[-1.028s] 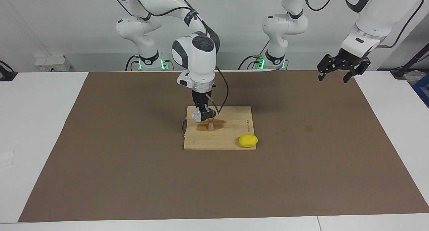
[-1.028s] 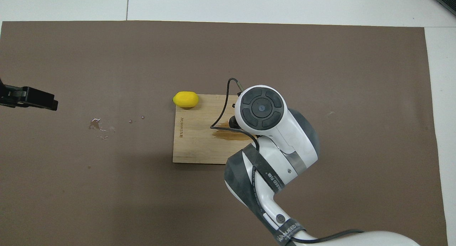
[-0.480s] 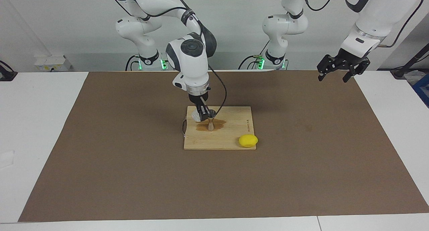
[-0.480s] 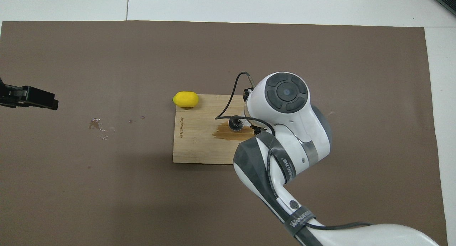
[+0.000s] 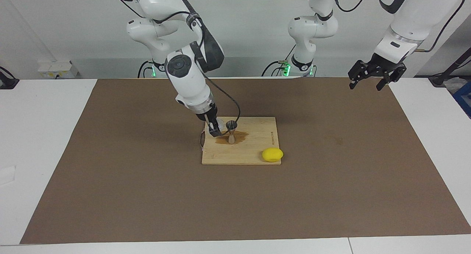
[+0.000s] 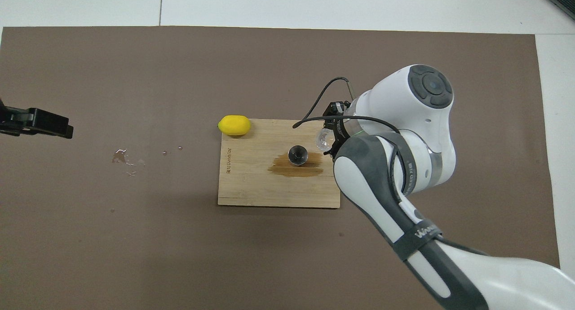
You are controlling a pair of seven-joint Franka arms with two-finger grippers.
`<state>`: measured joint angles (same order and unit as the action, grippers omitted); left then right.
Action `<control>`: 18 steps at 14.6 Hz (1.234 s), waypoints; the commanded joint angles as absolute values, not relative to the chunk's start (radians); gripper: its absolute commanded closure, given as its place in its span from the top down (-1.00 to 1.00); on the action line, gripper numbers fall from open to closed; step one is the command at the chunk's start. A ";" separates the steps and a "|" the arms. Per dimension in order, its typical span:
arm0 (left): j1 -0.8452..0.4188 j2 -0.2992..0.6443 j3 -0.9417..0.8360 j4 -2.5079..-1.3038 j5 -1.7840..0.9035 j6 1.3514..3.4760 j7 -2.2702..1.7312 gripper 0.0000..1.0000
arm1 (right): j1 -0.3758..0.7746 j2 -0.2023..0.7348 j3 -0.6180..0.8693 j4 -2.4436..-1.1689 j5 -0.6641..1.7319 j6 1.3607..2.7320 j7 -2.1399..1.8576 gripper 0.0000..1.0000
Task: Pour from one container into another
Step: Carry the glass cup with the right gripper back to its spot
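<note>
The silver hourglass jigger [image 5: 231, 131] stands upright on the wooden cutting board [image 5: 254, 151], in a brown wet patch [image 5: 239, 137]. It also shows in the overhead view [image 6: 298, 155]. My right gripper [image 5: 215, 129] is shut on the small clear glass cup [image 5: 220, 124] and holds it low over the board, just beside the jigger toward the right arm's end. The cup [image 6: 323, 140] and right gripper [image 6: 331, 139] show in the overhead view too. The cup does not touch the board. My left gripper [image 5: 369, 84] waits open in the air over the mat's edge at the left arm's end.
A yellow lemon [image 5: 272, 155] lies at the board's corner farthest from the robots, toward the left arm's end. Water drops [image 6: 123, 156] sit on the brown mat toward the left arm's end. The left gripper's tip [image 6: 40, 123] shows at the overhead view's edge.
My right arm has swung away from over the jigger toward its own end of the table, with the cup still beside the jigger. The left arm has not moved.
</note>
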<state>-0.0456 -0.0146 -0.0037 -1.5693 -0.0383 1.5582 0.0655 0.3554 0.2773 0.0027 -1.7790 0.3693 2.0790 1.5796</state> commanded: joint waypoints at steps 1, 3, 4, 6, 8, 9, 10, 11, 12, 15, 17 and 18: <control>-0.046 -0.009 -0.002 -1.552 -0.028 1.545 0.052 1.00 | 0.238 0.235 0.012 -1.891 0.516 2.086 1.388 -1.00; -0.046 -0.011 -0.002 -1.552 -0.028 1.545 0.052 1.00 | 0.164 0.221 0.012 -1.952 0.610 2.086 1.265 -1.00; -0.046 -0.009 -0.002 -1.552 -0.028 1.545 0.052 1.00 | 0.143 0.218 0.011 -1.974 0.617 2.088 1.229 -1.00; -0.046 -0.011 -0.002 -1.552 -0.028 1.545 0.052 1.00 | 0.066 0.215 0.012 -2.005 0.652 2.083 1.143 -1.00; -0.046 -0.011 -0.002 -1.552 -0.028 1.545 0.052 1.00 | -0.003 0.222 0.012 -2.026 0.681 2.068 1.008 -1.00; -0.046 -0.011 -0.002 -1.552 -0.028 1.545 0.052 1.00 | -0.041 0.233 0.012 -2.028 0.695 2.060 0.979 -1.00; -0.046 -0.011 -0.002 -1.552 -0.028 1.545 0.052 1.00 | -0.073 0.251 0.012 -2.025 0.709 2.045 0.956 -1.00; -0.046 -0.011 -0.002 -1.552 -0.028 1.545 0.052 1.00 | -0.107 0.267 0.012 -2.020 0.735 2.030 0.918 -1.00; -0.046 -0.011 -0.002 -1.552 -0.028 1.545 0.052 1.00 | -0.135 0.285 0.012 -2.019 0.750 2.020 0.882 -1.00; -0.046 -0.011 -0.002 -1.552 -0.028 1.545 0.052 1.00 | -0.192 0.320 0.012 -2.008 0.762 1.982 0.810 -1.00; -0.044 -0.012 -0.002 -1.552 -0.029 1.545 0.052 1.00 | -0.209 0.324 0.011 -2.019 0.764 1.985 0.764 -1.00; -0.044 -0.012 -0.002 -1.552 -0.028 1.545 0.052 1.00 | -0.212 0.322 0.008 -2.026 0.764 1.994 0.764 -0.79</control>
<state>-0.0450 -0.0147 -0.0033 -1.5693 -0.0383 1.5582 0.0638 -0.1953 0.3262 -0.0007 -2.0168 0.7293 1.9963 0.8035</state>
